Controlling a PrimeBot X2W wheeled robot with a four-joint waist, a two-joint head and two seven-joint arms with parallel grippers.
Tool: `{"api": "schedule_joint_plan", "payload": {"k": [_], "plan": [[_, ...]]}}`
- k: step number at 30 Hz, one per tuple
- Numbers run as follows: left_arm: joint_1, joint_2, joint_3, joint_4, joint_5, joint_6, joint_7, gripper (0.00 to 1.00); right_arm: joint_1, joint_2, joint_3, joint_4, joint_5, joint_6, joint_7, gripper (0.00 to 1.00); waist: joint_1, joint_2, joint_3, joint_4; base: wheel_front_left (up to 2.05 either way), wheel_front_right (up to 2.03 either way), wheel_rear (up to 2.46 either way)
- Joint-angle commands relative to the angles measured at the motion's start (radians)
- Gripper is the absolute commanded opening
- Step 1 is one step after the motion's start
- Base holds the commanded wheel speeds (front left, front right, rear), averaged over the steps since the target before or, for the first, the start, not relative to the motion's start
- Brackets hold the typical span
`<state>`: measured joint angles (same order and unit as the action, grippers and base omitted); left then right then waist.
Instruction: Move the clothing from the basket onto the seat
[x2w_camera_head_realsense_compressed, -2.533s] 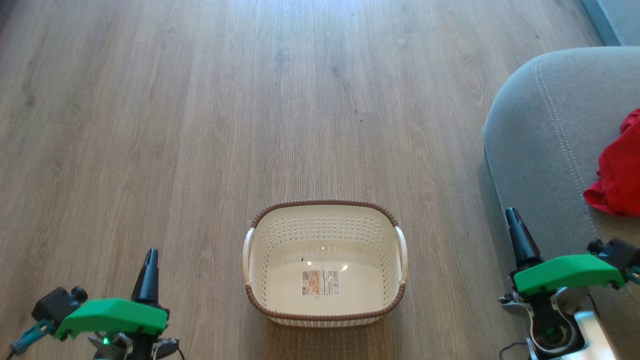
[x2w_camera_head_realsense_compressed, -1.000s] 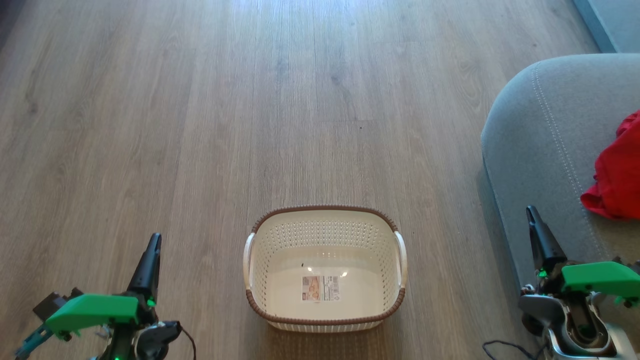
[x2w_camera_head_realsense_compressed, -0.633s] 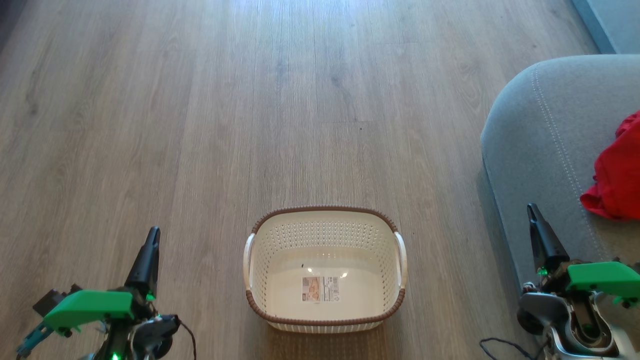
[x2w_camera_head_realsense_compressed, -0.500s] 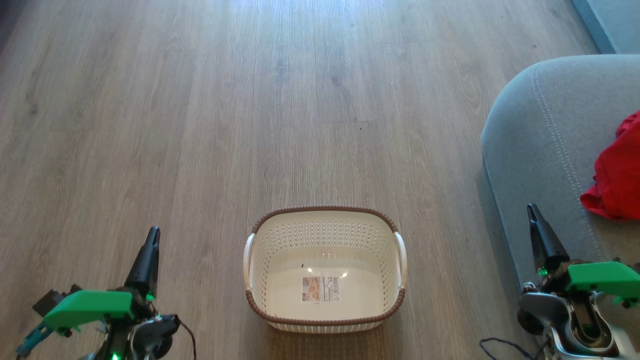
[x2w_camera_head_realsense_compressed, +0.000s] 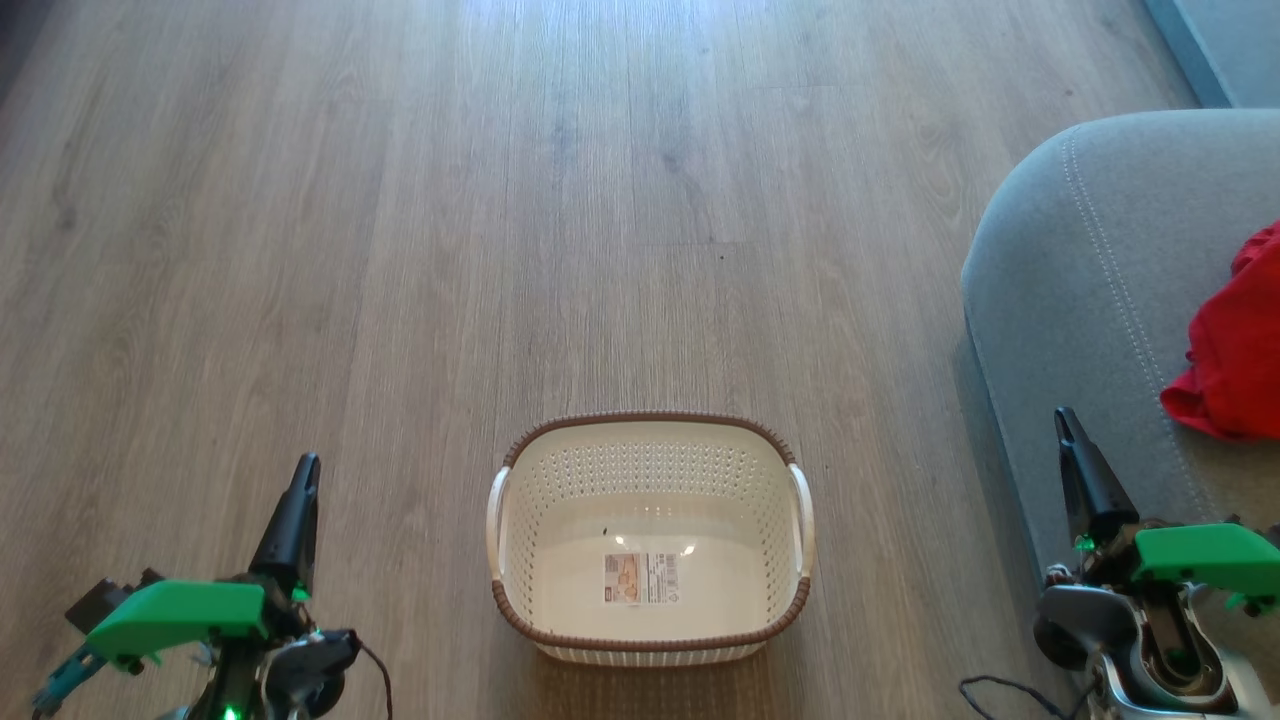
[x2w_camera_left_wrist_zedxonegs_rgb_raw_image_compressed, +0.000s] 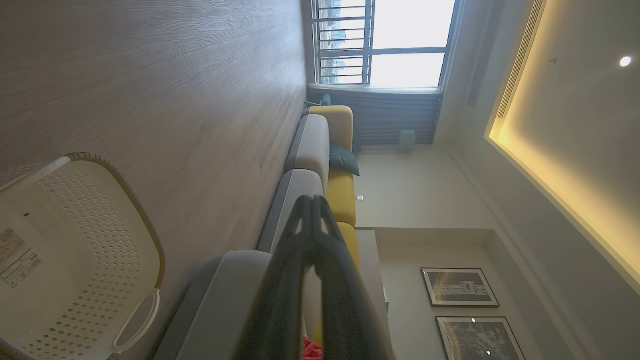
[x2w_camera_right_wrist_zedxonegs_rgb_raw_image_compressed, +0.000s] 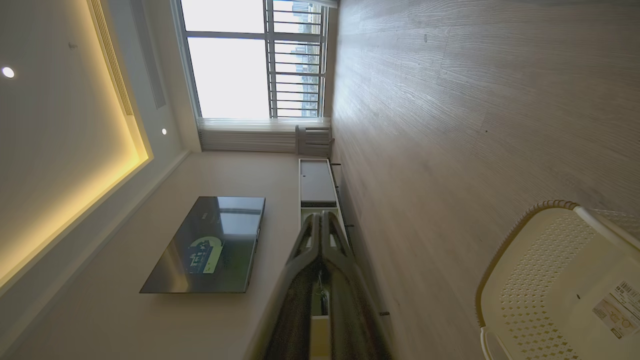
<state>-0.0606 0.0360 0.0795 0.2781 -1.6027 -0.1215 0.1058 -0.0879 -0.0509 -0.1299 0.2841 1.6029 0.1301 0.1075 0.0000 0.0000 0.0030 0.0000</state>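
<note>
Basket (x2w_camera_head_realsense_compressed: 650, 462) stands on the wooden floor (x2w_camera_head_realsense_compressed: 400, 250) with no garment inside, its label sticker (x2w_camera_head_realsense_compressed: 640, 577) exposed. Red clothing (x2w_camera_head_realsense_compressed: 1235, 350) lies on the grey seat (x2w_camera_head_realsense_compressed: 1080, 260), partly cut off at the head view's right edge. Left gripper (x2w_camera_head_realsense_compressed: 306, 465) and right gripper (x2w_camera_head_realsense_compressed: 1063, 418) flank the basket, jaws closed on nothing. Transfer is not complete as far as visible.

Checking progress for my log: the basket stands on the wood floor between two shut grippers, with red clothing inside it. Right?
Not quite. The head view shows the basket holding nothing but its label sticker; the red clothing lies on the seat. The rest holds.
</note>
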Motion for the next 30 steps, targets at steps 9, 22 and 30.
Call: {"api": "schedule_joint_plan", "payload": {"k": [9,22,30], "plan": [[-0.047,0.014,0.034,-0.033,-0.006,-0.009,0.008,0.00,-0.020,0.000,0.016,-0.039,0.006,0.001,0.006,0.00,0.0000,0.0000,0.000,0.000,0.00,0.00,0.00],[-0.047,0.014,0.034,-0.033,-0.006,-0.009,0.008,0.00,-0.020,0.000,0.016,-0.039,0.005,0.001,0.006,0.00,0.0000,0.0000,0.000,0.000,0.00,0.00,0.00],[-0.047,0.014,0.034,-0.033,-0.006,-0.009,0.007,0.00,-0.020,0.000,0.016,-0.039,0.005,0.001,0.006,0.00,0.0000,0.0000,0.000,0.000,0.00,0.00,0.00]]}}
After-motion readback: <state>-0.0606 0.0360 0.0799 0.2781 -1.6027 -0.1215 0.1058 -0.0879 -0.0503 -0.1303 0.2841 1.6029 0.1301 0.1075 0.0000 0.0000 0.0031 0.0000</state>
